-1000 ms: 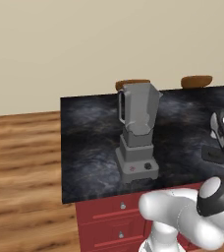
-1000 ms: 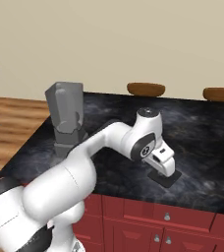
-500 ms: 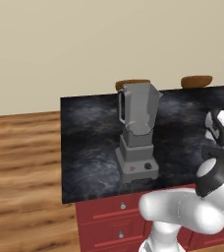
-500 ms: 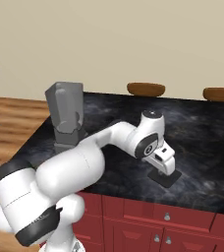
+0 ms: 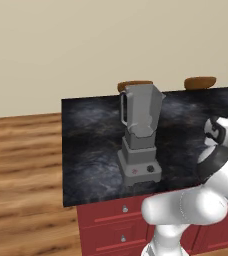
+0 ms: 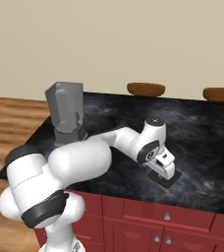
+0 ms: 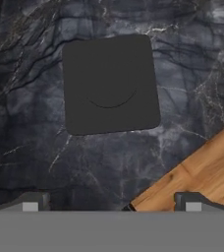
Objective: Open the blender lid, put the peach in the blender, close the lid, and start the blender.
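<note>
The grey blender [image 5: 140, 134] [image 6: 66, 112] stands on the black marble counter [image 5: 88, 145], its jar open at the top with no cap on it. The blender lid [image 7: 111, 83] [image 6: 166, 178], a flat dark square, lies on the counter near the front edge, well to the right of the blender. My gripper [image 7: 111, 204] [image 6: 162, 166] hovers right over the lid, open, with its fingertips [image 7: 31, 202] spread wider than the lid and nothing between them. The peach is out of view.
Two brown stool tops [image 5: 134, 85] [image 5: 200, 81] stand behind the counter's far edge. Red cabinet drawers [image 5: 117, 220] run under the counter front. Wooden floor [image 7: 202, 167] shows just past the counter edge beside the lid.
The arm's elbow and lower links have swung round while the hand stays low over the lid. The lid lies in the same spot on the counter.
</note>
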{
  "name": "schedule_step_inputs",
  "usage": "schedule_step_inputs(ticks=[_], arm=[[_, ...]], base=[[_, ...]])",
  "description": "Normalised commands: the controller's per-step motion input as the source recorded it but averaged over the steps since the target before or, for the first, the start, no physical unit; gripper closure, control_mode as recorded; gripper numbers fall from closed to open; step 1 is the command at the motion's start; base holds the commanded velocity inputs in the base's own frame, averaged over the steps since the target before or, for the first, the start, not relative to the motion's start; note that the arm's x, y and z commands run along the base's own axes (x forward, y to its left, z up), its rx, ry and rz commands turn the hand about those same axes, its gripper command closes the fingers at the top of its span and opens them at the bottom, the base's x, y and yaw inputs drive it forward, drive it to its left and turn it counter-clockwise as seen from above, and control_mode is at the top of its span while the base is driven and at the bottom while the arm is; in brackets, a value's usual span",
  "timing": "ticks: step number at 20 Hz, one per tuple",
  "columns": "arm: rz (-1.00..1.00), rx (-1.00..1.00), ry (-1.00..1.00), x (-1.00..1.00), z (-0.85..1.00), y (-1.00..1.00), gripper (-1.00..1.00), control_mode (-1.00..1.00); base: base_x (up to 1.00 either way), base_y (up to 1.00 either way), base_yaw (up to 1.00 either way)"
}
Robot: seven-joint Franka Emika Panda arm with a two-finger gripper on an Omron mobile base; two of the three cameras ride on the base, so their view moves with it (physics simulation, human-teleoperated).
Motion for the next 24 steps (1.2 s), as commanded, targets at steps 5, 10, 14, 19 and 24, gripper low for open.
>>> schedule_step_inputs(ticks=[5,10,14,19,24], arm=[[0.01,0.03,0.00,0.18,-0.15,-0.11,-1.00,-1.00],[0.00,0.00,0.00,0.15,-0.03,-0.14,-1.00,-1.00],[0.00,0.00,0.01,0.17,-0.13,-0.11,-1.00,-1.00],[0.00,0.00,0.01,0.10,-0.22,-0.15,-1.00,-1.00],[0.00,0.00,0.00,0.01,-0.06,-0.16,-1.00,-1.00]], base=[[0.00,0.00,0.00],[0.00,0.00,0.00],[0.00,0.00,0.00],[0.00,0.00,0.00],[0.00,0.00,0.00]])
